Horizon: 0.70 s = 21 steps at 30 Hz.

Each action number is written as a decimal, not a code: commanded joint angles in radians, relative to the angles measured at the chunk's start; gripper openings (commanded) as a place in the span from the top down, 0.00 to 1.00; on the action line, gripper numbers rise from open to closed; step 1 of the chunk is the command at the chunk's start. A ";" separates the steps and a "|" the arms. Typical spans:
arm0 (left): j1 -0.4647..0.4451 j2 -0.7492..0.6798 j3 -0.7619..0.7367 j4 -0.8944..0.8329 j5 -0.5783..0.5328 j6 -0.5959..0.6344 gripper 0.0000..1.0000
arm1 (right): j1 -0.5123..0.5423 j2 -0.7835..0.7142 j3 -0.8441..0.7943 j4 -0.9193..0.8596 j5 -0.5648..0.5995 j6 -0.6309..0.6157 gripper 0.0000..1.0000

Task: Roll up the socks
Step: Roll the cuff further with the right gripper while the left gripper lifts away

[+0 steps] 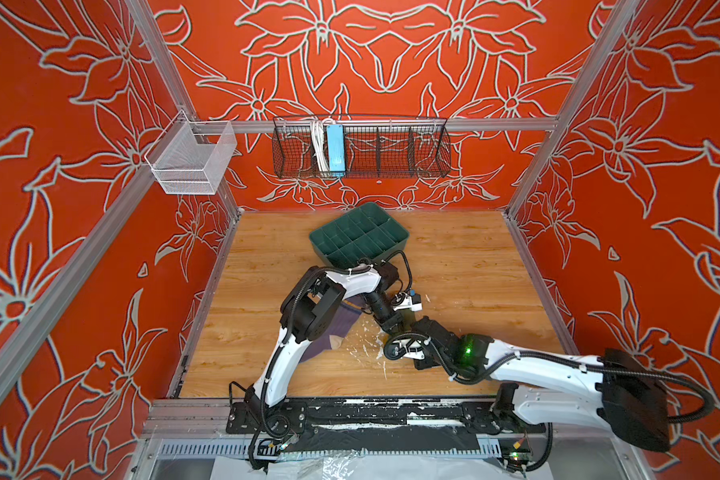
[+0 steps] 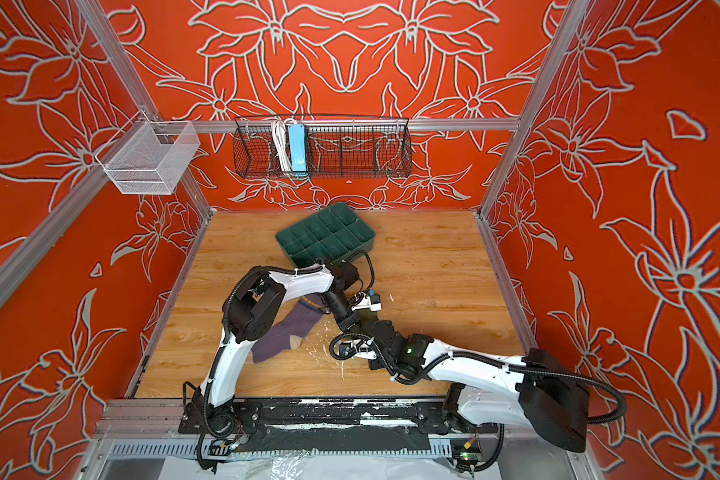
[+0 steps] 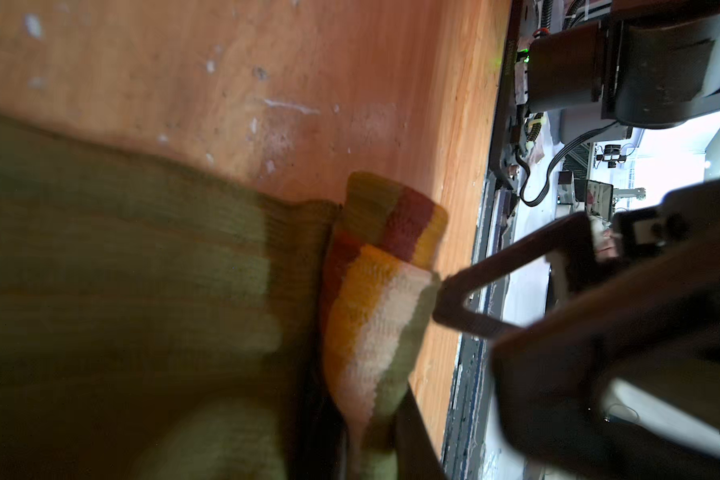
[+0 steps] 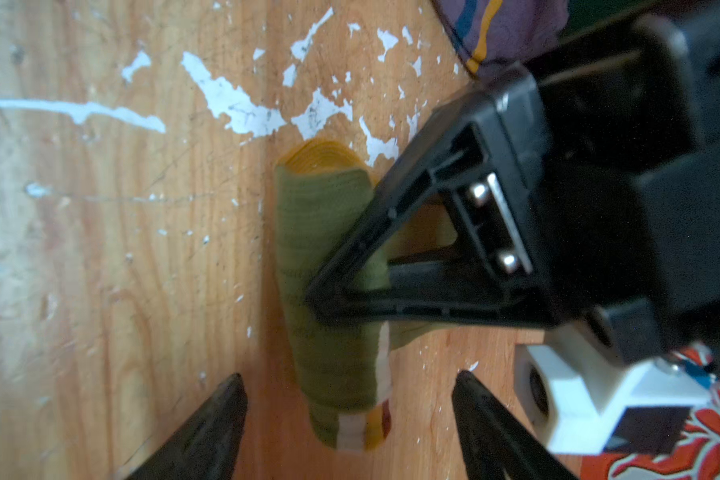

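The olive green sock (image 4: 325,257) lies rolled into a tube on the wooden table (image 4: 100,270), its cream, yellow and brown striped end (image 3: 375,316) showing. My left gripper (image 3: 366,449) is shut on that sock, and one of its black fingers (image 4: 391,257) presses across the middle of the roll. My right gripper (image 4: 350,399) is open, its fingertips (image 4: 225,411) standing on either side of the roll's striped end without touching it. The purple sock (image 1: 337,332) (image 2: 287,332) lies flat beside them, partly under the left arm. In both top views the olive sock is hidden by the grippers.
A green divided tray (image 1: 360,237) (image 2: 325,237) stands at the back middle of the table. A black wire basket (image 1: 362,149) and a white mesh basket (image 1: 192,162) hang on the frame above. White scrape marks (image 4: 233,104) cover the wood near the socks.
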<state>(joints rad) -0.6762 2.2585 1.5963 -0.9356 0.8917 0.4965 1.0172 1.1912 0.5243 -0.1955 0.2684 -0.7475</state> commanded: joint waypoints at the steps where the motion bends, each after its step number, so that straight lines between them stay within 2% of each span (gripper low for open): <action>1: -0.006 0.082 -0.036 -0.036 -0.155 0.004 1.00 | -0.009 0.047 -0.003 0.099 0.010 -0.005 0.26; 4: -0.006 0.080 -0.036 -0.036 -0.155 0.006 1.00 | -0.009 0.089 0.001 0.098 0.005 -0.005 0.35; 11: -0.007 0.065 -0.022 -0.048 -0.164 0.011 0.97 | -0.008 0.132 -0.009 0.088 0.015 0.004 0.64; 17: -0.007 -0.044 -0.055 0.018 -0.249 -0.016 0.75 | -0.008 0.141 0.007 0.022 -0.012 0.010 0.86; 21: -0.008 -0.217 -0.118 0.132 -0.333 -0.037 0.59 | -0.012 0.150 0.029 -0.035 -0.064 0.013 0.91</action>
<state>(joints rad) -0.6876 2.1410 1.5249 -0.8566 0.7395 0.4656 1.0130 1.3174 0.5346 -0.1314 0.2623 -0.7399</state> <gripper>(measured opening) 0.394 0.199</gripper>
